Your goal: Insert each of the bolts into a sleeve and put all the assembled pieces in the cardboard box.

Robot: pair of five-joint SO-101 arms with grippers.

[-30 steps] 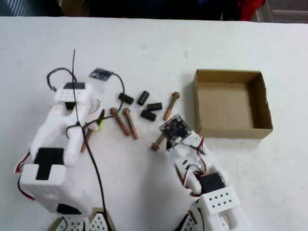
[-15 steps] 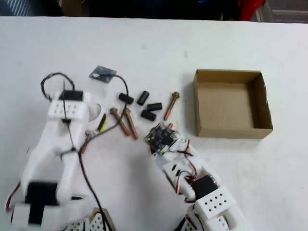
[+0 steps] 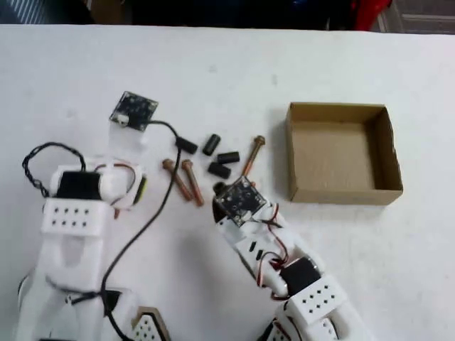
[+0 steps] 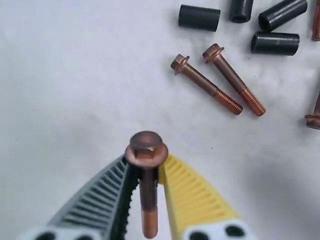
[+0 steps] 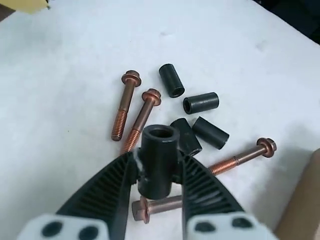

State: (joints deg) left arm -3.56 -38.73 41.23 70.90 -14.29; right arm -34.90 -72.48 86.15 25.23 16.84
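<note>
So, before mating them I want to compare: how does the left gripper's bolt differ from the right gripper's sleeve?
The bolt in the left gripper is copper and slim with a flanged hex head; the sleeve in the right gripper is black, stubbier and hollow. Both are clamped lengthwise between shut fingers.

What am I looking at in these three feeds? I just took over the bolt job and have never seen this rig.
Two small white robot arms sit side by side at a white table. The high view looks down from a fixed camera. Each wrist view comes from a camera on that arm, looking along its gripper. The left gripper is shut on a copper bolt. The right gripper is shut on a black sleeve, with the sleeve's open end facing the camera. Four loose bolts and four loose sleeves lie clustered on the table. The cardboard box stands apart to one side, its floor bare.
</note>
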